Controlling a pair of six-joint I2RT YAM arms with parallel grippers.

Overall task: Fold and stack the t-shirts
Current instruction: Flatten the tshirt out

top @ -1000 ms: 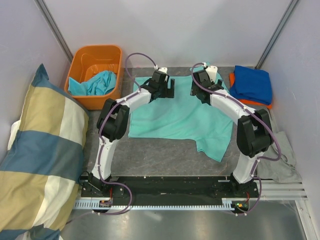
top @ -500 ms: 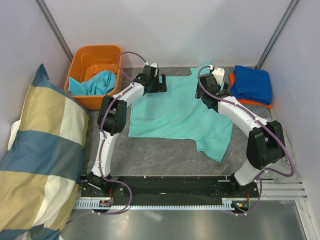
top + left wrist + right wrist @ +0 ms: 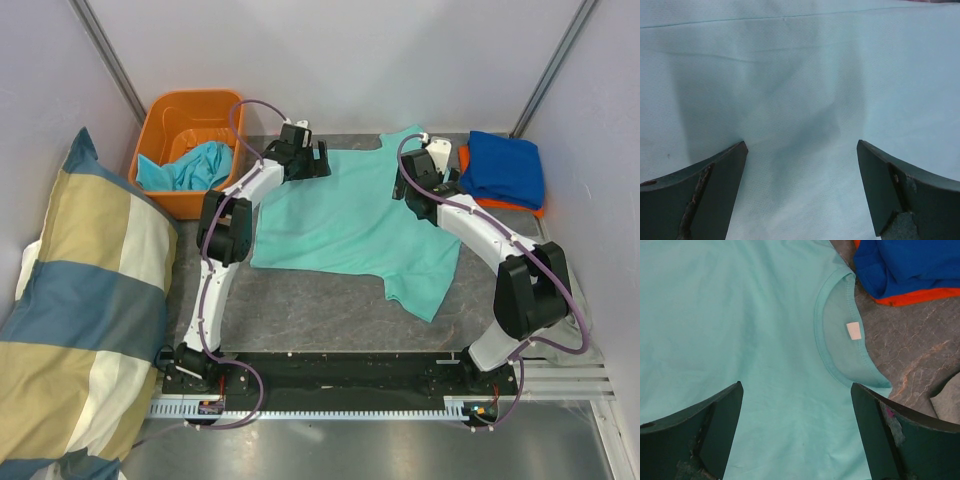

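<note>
- Grey marbled surface (image 3: 320,310), pale walls (image 3: 350,60) around; mint t-shirt (image 3: 350,220) lies spread on its far half.
- My left end effector (image 3: 801,150) presses spread on it and my right end effector (image 3: 796,392) hangs spread above it.

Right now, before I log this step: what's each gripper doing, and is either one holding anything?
Left gripper: open, holding nothing, pressed on the mint-teal t-shirt.
Right gripper: open, holding nothing, over the same shirt.

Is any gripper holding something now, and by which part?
Nothing is held. The left gripper and the right gripper both have open jaws, the left pressed on the flat mint-teal t-shirt and the right above it.
</note>
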